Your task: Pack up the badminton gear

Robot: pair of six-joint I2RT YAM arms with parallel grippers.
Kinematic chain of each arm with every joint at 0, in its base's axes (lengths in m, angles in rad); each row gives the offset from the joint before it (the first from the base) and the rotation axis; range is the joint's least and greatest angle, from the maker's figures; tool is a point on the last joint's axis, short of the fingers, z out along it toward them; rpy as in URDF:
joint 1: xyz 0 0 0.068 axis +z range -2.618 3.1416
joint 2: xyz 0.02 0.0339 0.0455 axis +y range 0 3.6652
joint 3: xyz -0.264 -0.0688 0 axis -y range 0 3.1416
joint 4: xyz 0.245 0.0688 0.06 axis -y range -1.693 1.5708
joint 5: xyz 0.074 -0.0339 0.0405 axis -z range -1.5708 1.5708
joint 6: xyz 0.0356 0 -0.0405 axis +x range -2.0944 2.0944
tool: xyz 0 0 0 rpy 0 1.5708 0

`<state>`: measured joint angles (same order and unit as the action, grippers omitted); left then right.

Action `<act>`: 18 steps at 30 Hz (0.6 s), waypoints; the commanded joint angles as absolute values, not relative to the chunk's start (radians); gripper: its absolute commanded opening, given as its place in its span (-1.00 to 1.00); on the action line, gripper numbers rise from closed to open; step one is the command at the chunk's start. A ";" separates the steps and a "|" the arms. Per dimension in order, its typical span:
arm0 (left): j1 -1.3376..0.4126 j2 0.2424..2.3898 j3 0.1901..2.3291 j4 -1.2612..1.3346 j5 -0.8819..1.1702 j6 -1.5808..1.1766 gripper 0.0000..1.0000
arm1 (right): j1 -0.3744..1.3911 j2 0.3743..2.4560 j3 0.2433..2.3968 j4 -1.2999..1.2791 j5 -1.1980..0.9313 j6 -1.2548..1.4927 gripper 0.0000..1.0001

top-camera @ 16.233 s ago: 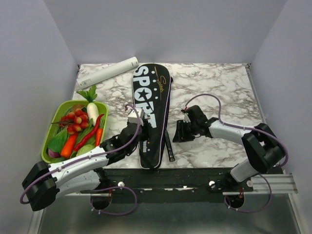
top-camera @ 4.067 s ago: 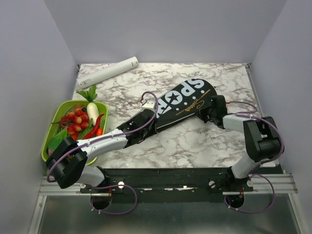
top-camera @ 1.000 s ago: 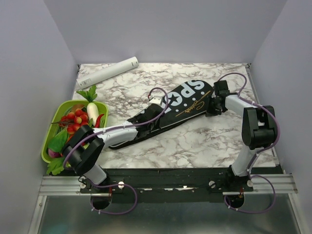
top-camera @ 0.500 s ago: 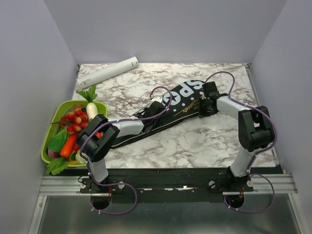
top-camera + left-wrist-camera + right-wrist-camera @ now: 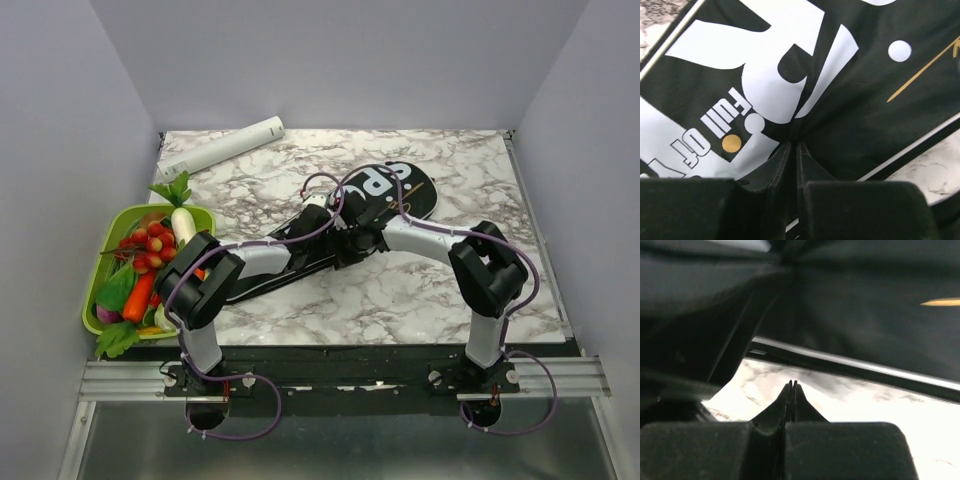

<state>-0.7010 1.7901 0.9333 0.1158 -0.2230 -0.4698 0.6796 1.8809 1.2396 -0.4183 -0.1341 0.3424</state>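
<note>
The long black bag (image 5: 392,190) with white lettering lies slantwise across the marble table, its wide end at the back right. My left gripper (image 5: 345,215) rests on the bag's middle. In the left wrist view its fingertips (image 5: 783,151) are shut on a pucker of the bag's fabric (image 5: 855,100). My right gripper (image 5: 355,243) sits by the bag's near edge. In the right wrist view it (image 5: 791,384) is shut with nothing in it, just above the marble, short of the bag's zipped edge (image 5: 855,365). The rackets are out of view.
A green tray (image 5: 97,275) of toy vegetables (image 5: 150,250) stands at the left edge, close to the left arm's elbow. A white tube (image 5: 220,147) lies at the back left. Walls close in the table on three sides.
My right gripper has slid left along the bag's near edge, from its wide end to its middle. The bag's wide end has swung to the right. My left jaws have closed further on the fabric.
</note>
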 commanded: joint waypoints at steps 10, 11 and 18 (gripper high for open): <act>-0.695 1.795 0.851 0.094 -0.104 -0.468 -0.64 | 0.642 1.744 1.125 -0.457 -0.011 0.474 -0.57; -0.695 1.793 0.850 0.098 -0.101 -0.466 -0.64 | 0.617 1.721 1.102 -0.456 -0.006 0.480 -0.46; -0.693 1.792 0.845 0.106 -0.086 -0.466 -0.65 | 0.423 1.623 1.052 -0.518 0.041 0.384 -0.06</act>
<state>-0.6880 1.7760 0.8856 0.1925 -0.1650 -0.4706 0.4744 1.6421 1.0451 -0.4515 -0.0547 0.4461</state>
